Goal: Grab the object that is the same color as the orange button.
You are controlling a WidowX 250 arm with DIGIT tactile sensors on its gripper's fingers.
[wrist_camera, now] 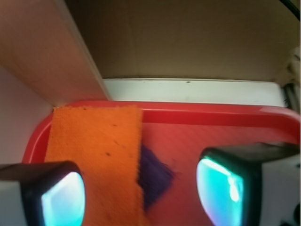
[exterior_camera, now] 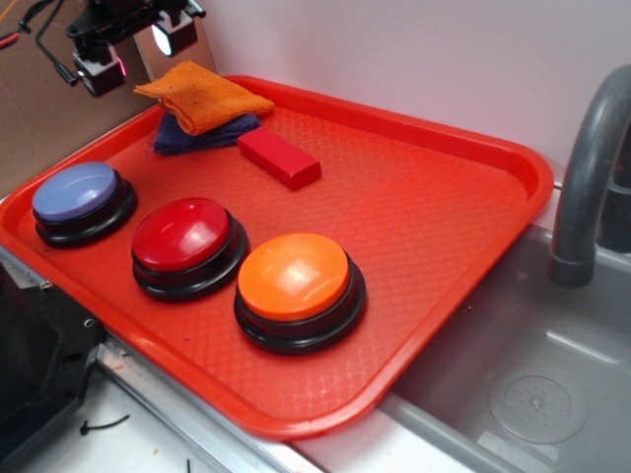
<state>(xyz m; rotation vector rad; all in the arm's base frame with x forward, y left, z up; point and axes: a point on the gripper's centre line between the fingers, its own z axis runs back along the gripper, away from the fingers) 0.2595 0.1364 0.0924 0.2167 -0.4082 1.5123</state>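
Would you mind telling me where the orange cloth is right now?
In the exterior view, the orange cloth lies in the tray's far-left corner, atop the dark blue cloth, beside the red block.

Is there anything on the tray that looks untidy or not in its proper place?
Only slightly. The orange cloth lies askew on the blue cloth in the tray's far corner, so the blue one sticks out beneath it. The red block and the three buttons sit flat. Nothing looks spilled or damaged.

Sitting on one red tray [exterior_camera: 513, 168]: three dome buttons, namely one orange button [exterior_camera: 294, 277], one red button [exterior_camera: 181, 235] and one light blue button [exterior_camera: 75, 191]. Lying alongside: two cloths, one orange cloth [exterior_camera: 204, 96] and one dark blue cloth [exterior_camera: 187, 135], plus one red block [exterior_camera: 279, 158].
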